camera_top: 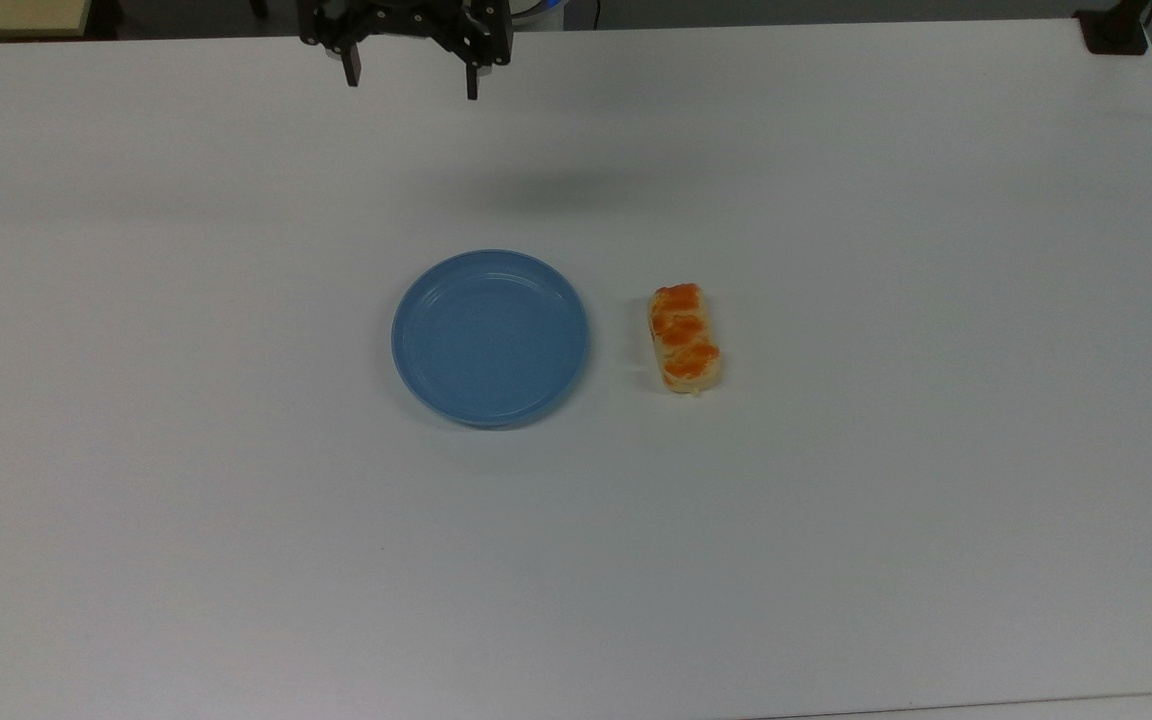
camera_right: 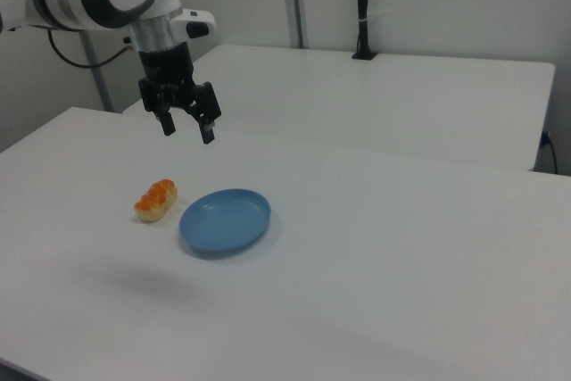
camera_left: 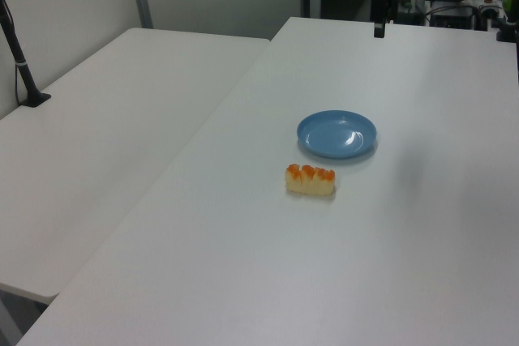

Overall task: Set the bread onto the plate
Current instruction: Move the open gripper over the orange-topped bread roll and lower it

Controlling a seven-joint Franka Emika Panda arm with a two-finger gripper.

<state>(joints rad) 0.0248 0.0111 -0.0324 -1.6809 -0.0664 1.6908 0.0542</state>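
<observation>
Two fingers [camera_right: 186, 129] hang spread wide and empty, high above the desk [camera_right: 375, 247]; the bread [camera_right: 155, 200] lies well below them, just beside the plate [camera_right: 225, 220].

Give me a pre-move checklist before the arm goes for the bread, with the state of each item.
1. Gripper open, nothing held: ok, fingers spread apart.
2. Bread free to grasp: ok, it lies alone on the table, orange top up.
3. Bread apart from the plate: ok, a gap of bare table shows between them in the top view.
4. Plate ready to receive: ok, nothing lies in it.
5. Gripper lined up over the bread: not ok, it hangs high above the table, off to the side.
6. Finger spread wide enough for the bread: ok.
</observation>
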